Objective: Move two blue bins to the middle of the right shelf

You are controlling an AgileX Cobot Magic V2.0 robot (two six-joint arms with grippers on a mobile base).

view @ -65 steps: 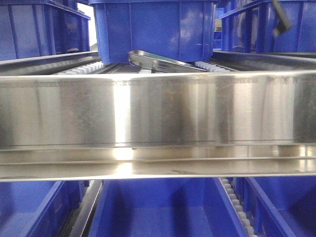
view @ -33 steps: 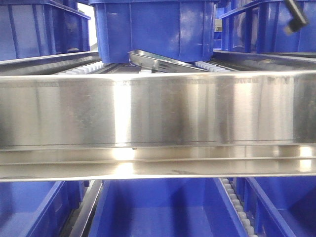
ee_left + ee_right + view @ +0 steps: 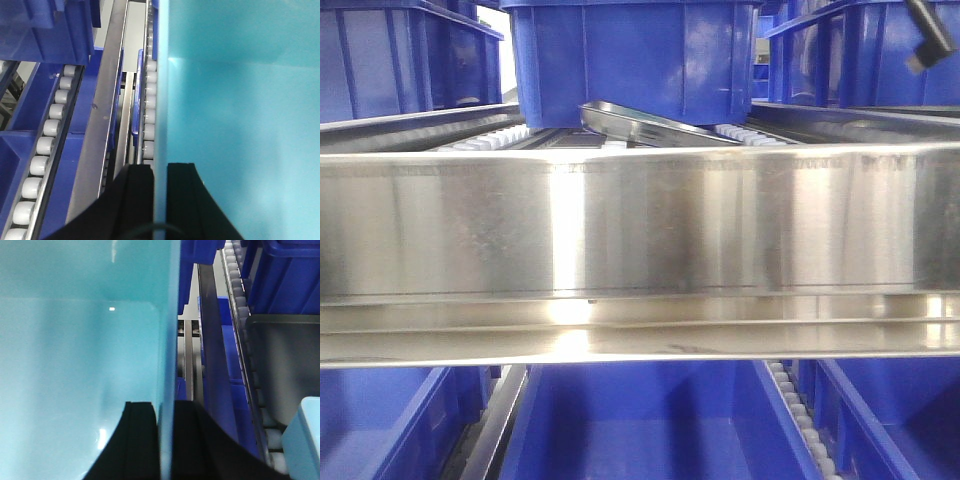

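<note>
One pale aqua blue bin (image 3: 240,125) fills the right of the left wrist view, its smooth inner wall facing the camera. My left gripper (image 3: 160,167) is shut on this bin's left wall, one black finger on each side. In the right wrist view the same blue bin (image 3: 75,365) fills the left, and my right gripper (image 3: 166,404) is shut on its right wall. A pale blue corner (image 3: 302,440), possibly of a second bin, shows at the lower right. The front view shows neither pale bin.
A wide steel shelf beam (image 3: 640,230) spans the front view, with dark royal-blue bins (image 3: 630,60) above and below it. White roller tracks (image 3: 47,135) and steel rails (image 3: 212,350) run beside the held bin. A grey tray (image 3: 285,365) lies to the right.
In the front view a black part at the top right has shifted rightward toward the frame edge. The shelf and the dark blue bins have not moved.
</note>
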